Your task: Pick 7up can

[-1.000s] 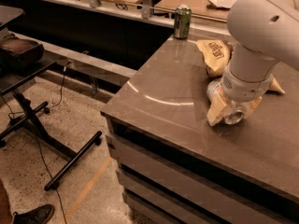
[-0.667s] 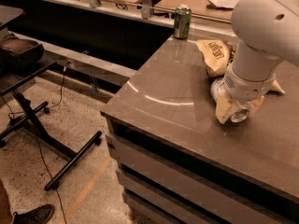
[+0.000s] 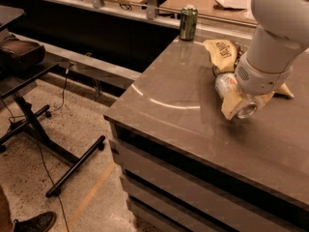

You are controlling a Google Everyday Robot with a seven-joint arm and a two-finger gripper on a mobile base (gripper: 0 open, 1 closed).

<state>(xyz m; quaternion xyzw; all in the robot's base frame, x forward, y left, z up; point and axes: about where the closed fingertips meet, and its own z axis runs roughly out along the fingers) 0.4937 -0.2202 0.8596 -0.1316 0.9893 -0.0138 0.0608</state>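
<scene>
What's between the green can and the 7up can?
In the camera view, a tan snack bag lies between them; the gripper is down at the 7up can.

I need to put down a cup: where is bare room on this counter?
Free: the left half of the counter in view, from the green can down to the front edge. Crowded: the right side, where the end effector sits at the lying 7up can, beside the snack bag.

White arm (image 3: 273,37) enters from the upper right and angles down. Wrist (image 3: 258,74) points down and slightly left. Tan gripper (image 3: 237,103) hangs low at right, mid-depth, directly under the wrist, tilted toward near left.
</scene>
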